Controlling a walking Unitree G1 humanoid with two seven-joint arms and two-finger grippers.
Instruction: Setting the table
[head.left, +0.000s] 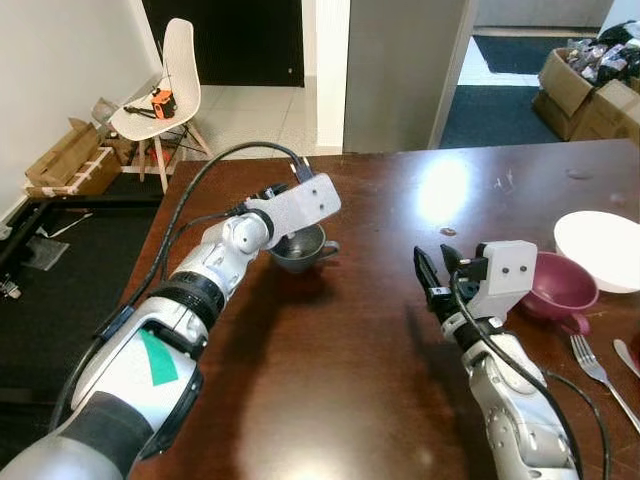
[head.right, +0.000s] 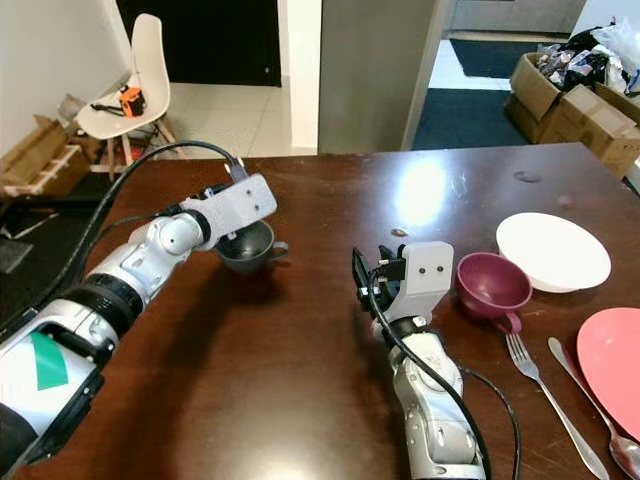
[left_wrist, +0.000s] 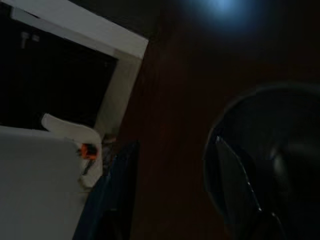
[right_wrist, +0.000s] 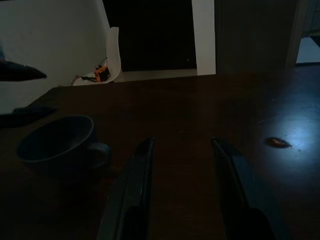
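Note:
A dark grey cup (head.left: 303, 251) stands on the brown table (head.left: 340, 400) at the far left. My left gripper (left_wrist: 175, 143) is open over its rim: one finger (left_wrist: 235, 185) is above the other, neither inside the cup (left_wrist: 280, 165). In the eye views the white wrist housing hides those fingers. My right gripper (head.left: 435, 264) hovers low over the table's middle, open and holding nothing; its wrist view shows the grey cup (right_wrist: 57, 145) ahead of it, off to one side. A maroon cup (head.right: 490, 283), white plate (head.right: 552, 250), pink plate (head.right: 612, 355), fork (head.right: 545, 385) and spoon (head.right: 590, 400) lie at the right.
Beyond the table's far left corner stands a white chair (head.left: 170, 85) with an orange object on its seat. Cardboard boxes (head.left: 590, 85) sit on the floor at the far right, others (head.left: 65, 160) by the left wall. A grey wall panel (head.left: 400, 70) rises behind the table.

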